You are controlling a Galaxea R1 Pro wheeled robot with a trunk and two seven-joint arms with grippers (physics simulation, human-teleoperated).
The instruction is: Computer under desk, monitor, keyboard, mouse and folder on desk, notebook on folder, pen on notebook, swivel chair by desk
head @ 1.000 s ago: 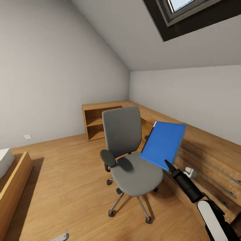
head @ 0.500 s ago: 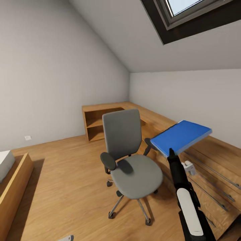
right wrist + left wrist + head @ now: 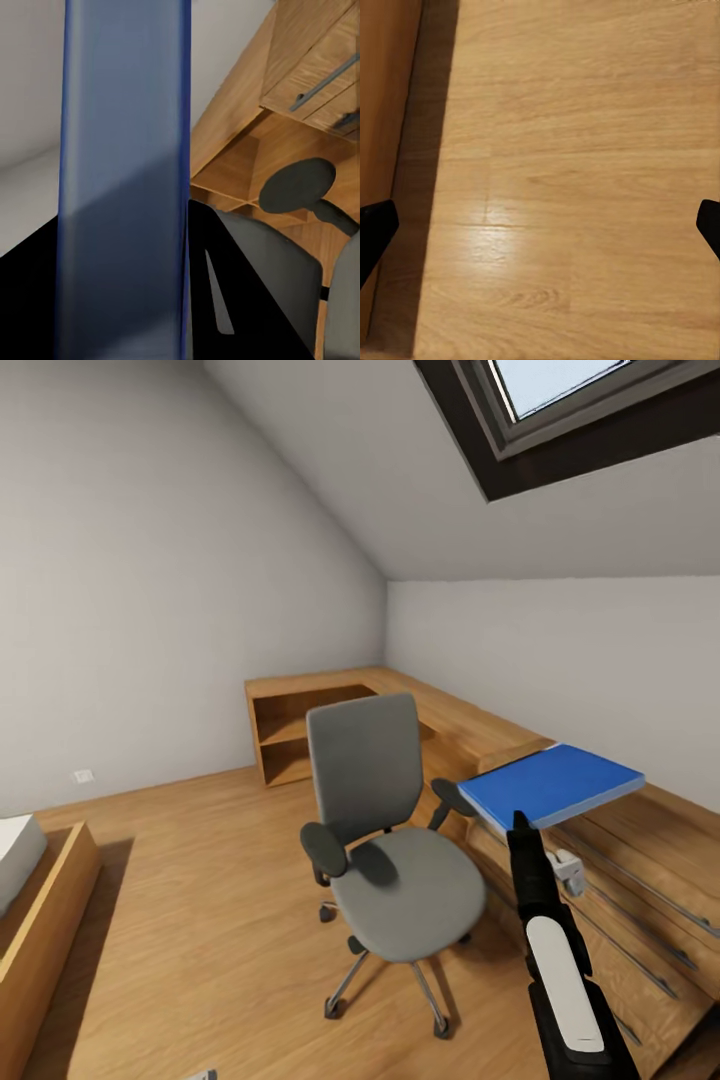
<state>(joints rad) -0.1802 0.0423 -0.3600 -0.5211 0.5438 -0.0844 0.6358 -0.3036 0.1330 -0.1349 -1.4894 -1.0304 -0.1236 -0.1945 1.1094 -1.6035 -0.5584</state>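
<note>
The grey swivel chair (image 3: 405, 880) stands in the middle of the wood floor with its seat bare. My right gripper (image 3: 517, 820) is shut on the near edge of the bright blue folder (image 3: 550, 785). It holds the folder almost flat in the air, to the right of the chair and above the low wood cabinet. In the right wrist view the folder (image 3: 124, 187) runs edge-on between the fingers, with a chair armrest (image 3: 300, 186) behind it. My left gripper (image 3: 540, 225) hangs open over bare floor. The monitor, keyboard, mouse, notebook, pen and computer are out of view.
Low light-wood cabinets (image 3: 620, 860) with drawer rails run along the right wall, meeting an open shelf unit (image 3: 290, 730) in the corner. A wooden bed frame (image 3: 40, 900) sits at the left. A skylight (image 3: 560, 400) is set in the sloped ceiling.
The right arm has swung the folder from steeply tilted beside the chair back to almost level, further right over the cabinet. The chair has stayed put.
</note>
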